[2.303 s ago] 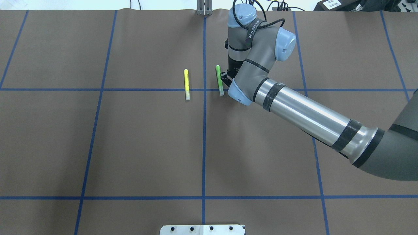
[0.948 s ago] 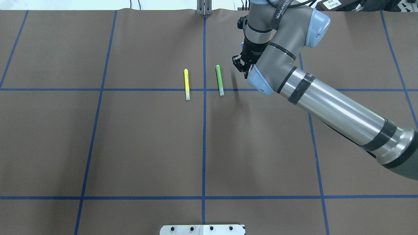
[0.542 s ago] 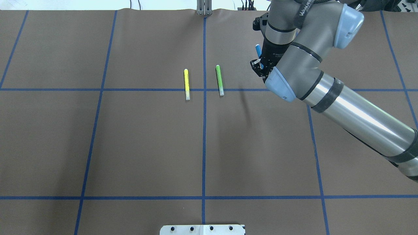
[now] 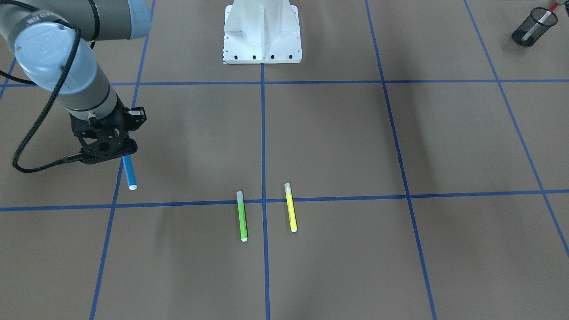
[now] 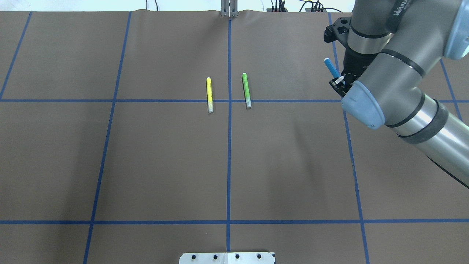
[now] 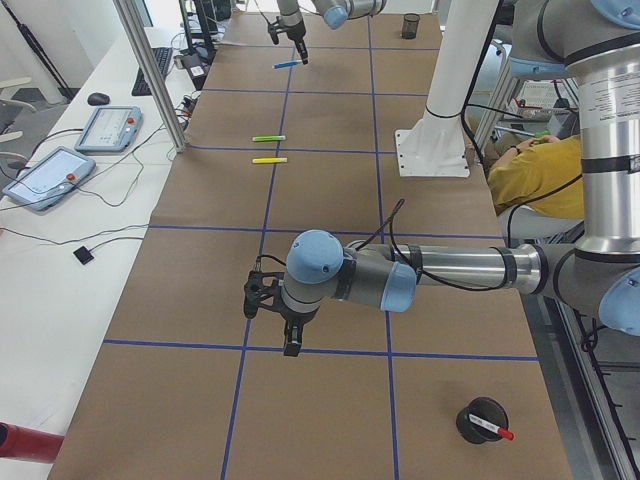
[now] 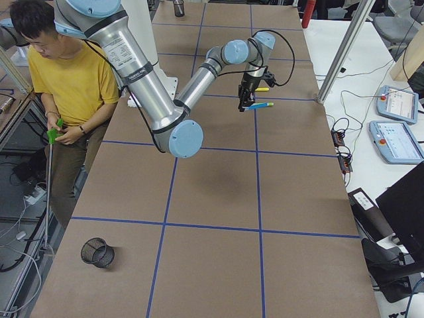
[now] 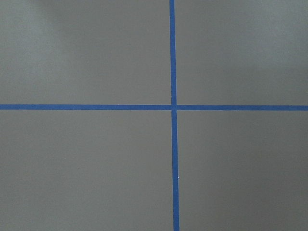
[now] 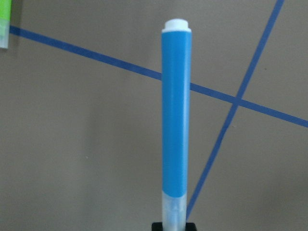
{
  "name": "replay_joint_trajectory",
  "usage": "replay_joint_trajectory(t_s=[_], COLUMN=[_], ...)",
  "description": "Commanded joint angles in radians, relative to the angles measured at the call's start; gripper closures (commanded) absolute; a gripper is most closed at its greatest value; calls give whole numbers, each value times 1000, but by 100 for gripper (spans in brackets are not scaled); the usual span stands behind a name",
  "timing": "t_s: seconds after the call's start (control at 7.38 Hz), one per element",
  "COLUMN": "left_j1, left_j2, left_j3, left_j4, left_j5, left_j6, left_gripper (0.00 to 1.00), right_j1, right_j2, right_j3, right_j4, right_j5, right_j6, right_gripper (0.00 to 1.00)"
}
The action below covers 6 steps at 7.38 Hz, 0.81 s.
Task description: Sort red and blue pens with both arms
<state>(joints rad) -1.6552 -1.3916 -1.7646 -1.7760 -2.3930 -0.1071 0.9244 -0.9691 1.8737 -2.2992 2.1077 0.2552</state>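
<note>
Two pens matter here, and they sit far apart. The blue pen (image 4: 129,173) is pinched by its translucent cap end in the right gripper (image 4: 116,150), jaws closed on it. Its white tip points toward the operators' edge of the worktop (image 5: 165,165). As far as I can judge, the pen hangs roughly level, clear of the brown cover. It is above a blue tape line well toward the robot's right end and in the half nearer the operators' edge. The right arm (image 5: 403,99) reaches out over the worktop to hold it there.

The red-capped pen (image 6: 495,430) stands slanted in a black mesh cup (image 6: 483,420) at the corner where the robot's edge meets the left end. A second mesh cup (image 7: 97,252) sits at the matching corner at the right end.

The left arm (image 6: 440,268) stretches low across the left end. The left gripper (image 6: 291,345) hangs over a crossing of tape lines, and I cannot tell whether its jaws are apart or together.

Mid-worktop, the green marker (image 5: 246,90) and the yellow marker (image 5: 209,94) lie parallel, one on each side of the centre tape line. A person (image 7: 66,79) in a yellow shirt sits beside the robot's base.
</note>
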Motion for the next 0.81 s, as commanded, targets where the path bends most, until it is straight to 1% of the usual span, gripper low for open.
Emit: replay_joint_trajectory(t_s=[0.0, 0.27, 0.41, 0.68], left_j1=[2, 2, 2, 2], left_j2=[0, 0, 0, 0], left_j3=[7, 20, 20, 20], left_j4=[0, -2, -2, -2], left_j5=[0, 0, 0, 0], left_j6=[0, 1, 1, 1], left_gripper=[0, 0, 0, 0], right_j1=[16, 22, 22, 27], right_j2=[-107, -248, -326, -469], right_j3=[151, 257, 315, 422], right_j4=[-144, -149, -146, -140], right_j5=[-92, -123, -162, -187], right_j6=[-127, -226, -249, -336], right_gripper=[100, 100, 100, 100])
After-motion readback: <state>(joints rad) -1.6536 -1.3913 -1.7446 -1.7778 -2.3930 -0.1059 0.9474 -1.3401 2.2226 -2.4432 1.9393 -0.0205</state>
